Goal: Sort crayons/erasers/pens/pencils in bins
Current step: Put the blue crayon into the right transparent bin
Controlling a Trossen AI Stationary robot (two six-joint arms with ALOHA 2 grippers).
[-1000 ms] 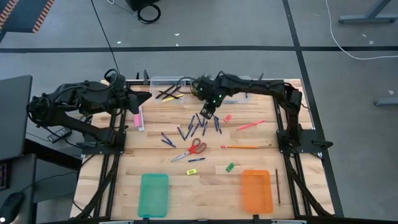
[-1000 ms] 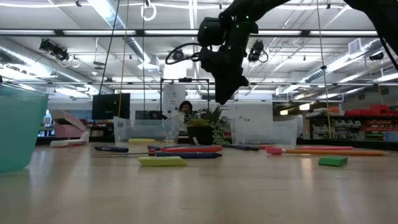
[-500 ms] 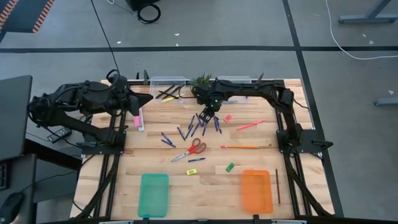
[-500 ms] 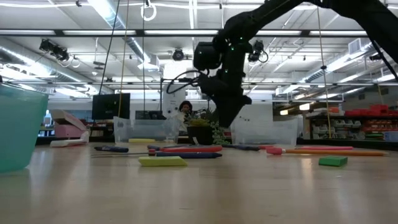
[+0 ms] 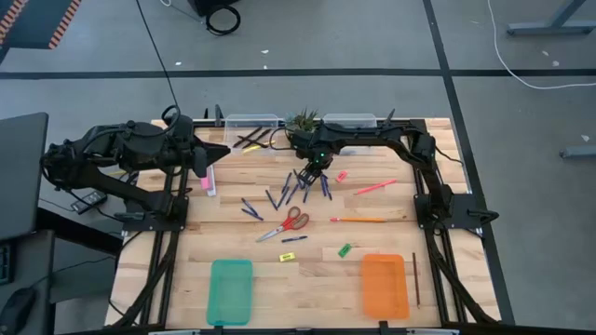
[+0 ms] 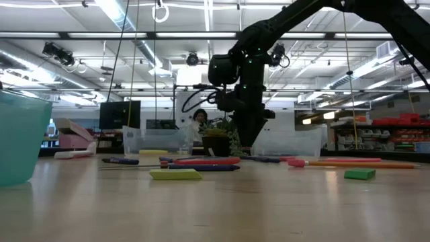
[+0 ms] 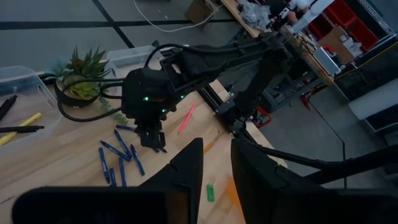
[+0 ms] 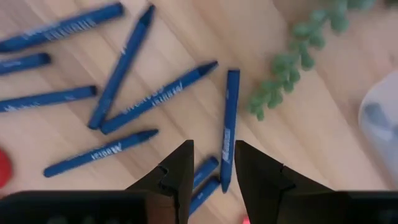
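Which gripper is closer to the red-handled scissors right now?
Right. The right gripper hangs over the blue crayons just beyond the scissors; the left gripper waits at the table's left edge.

The high view looks straight down on the whole desk (image 5: 307, 270) from far above. The low view sits at desk height, facing level across the surface into the room. The left wrist view looks from a distance across at the right arm and the blue crayons (image 7: 118, 158). The right wrist view hangs close over those same crayons (image 8: 149, 99), at the frame's centre.
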